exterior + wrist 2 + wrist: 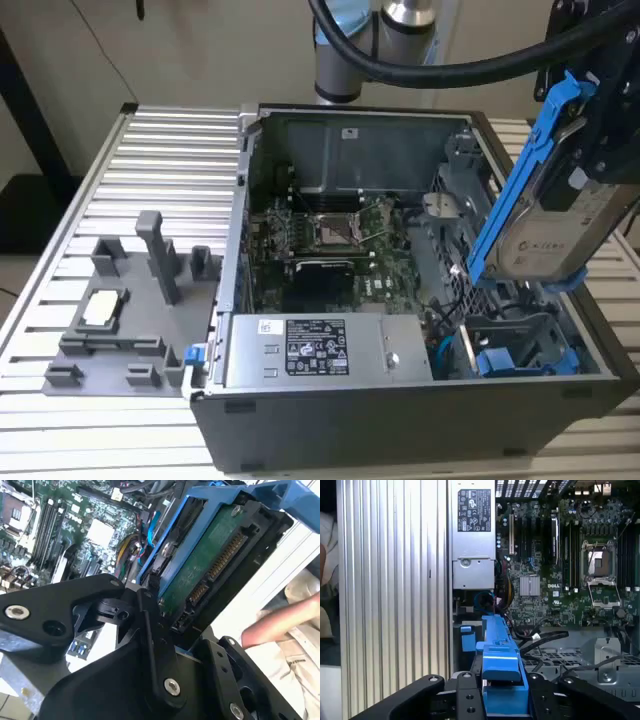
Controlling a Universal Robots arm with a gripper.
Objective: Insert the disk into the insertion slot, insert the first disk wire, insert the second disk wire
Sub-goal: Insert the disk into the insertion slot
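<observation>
two fingers (466, 696) on one disk (556, 228) above one insertion slot (512, 352)

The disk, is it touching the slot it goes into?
Apart. In the exterior view the disk hangs tilted above the insertion slot, with a clear gap between.

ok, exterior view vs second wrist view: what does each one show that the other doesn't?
Exterior view: the insertion slot with its blue rails low in the open case, the power-supply box beside it, and a grey fixture tray on the slatted table at the exterior view's left.
Second wrist view: the disk from its green circuit-board underside, with its connector, and a person's forearm beyond the case.
Both: the disk in its blue carrier, tilted, clamped in the gripper above the case and not yet in the slot, plus the motherboard.
</observation>
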